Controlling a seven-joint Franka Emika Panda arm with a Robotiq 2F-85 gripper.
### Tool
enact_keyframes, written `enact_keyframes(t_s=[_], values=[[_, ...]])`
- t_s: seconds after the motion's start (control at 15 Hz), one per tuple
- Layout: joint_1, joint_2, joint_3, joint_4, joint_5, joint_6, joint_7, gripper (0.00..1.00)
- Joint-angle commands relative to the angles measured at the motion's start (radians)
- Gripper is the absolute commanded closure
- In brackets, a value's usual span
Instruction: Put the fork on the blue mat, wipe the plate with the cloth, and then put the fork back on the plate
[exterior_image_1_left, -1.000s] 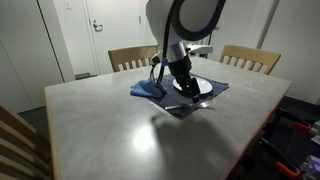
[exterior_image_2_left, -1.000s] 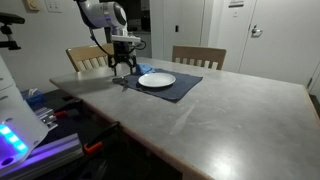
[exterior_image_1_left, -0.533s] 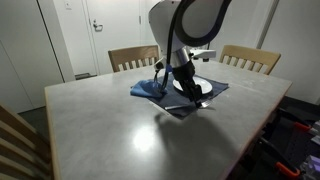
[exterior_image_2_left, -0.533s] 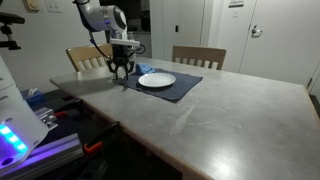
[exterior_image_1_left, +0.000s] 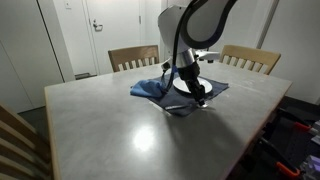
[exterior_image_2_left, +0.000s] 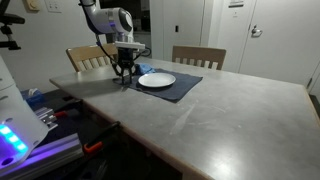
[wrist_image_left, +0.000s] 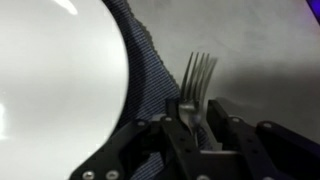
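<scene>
You're holding the gripper (exterior_image_2_left: 124, 76) low, just beside the plate (exterior_image_2_left: 157, 79), at the mat (exterior_image_2_left: 188, 90) edge. The plate is sitting on the mat, toward the gripper's end of it, and the mat is lying flat on the table (exterior_image_2_left: 230, 115).

In the wrist view the visible part of the plate is showing only plain white surface. The fork (wrist_image_left: 200, 72) is off the plate, just beside it, beyond the narrow strip of mat that borders the rim. Its tines are pointing away from the gripper over grey table. It's resting there.

The fingers (wrist_image_left: 168, 135) are standing on either side of the fork handle, drawn in close. They're not actually pinching it.

The cloth (exterior_image_1_left: 147, 89) is lying bunched near the plate, at the mat's edge. In that exterior view the arm is covering part of the plate.
</scene>
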Motion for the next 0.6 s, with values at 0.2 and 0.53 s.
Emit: enact_keyframes(t_s=[0.2,0.53], values=[[-0.008,0.024,-0.016,0.005,-0.016,0.068,0.009,0.12],[-0.005,0.028,-0.016,0.01,-0.013,0.078,0.012,0.16]])
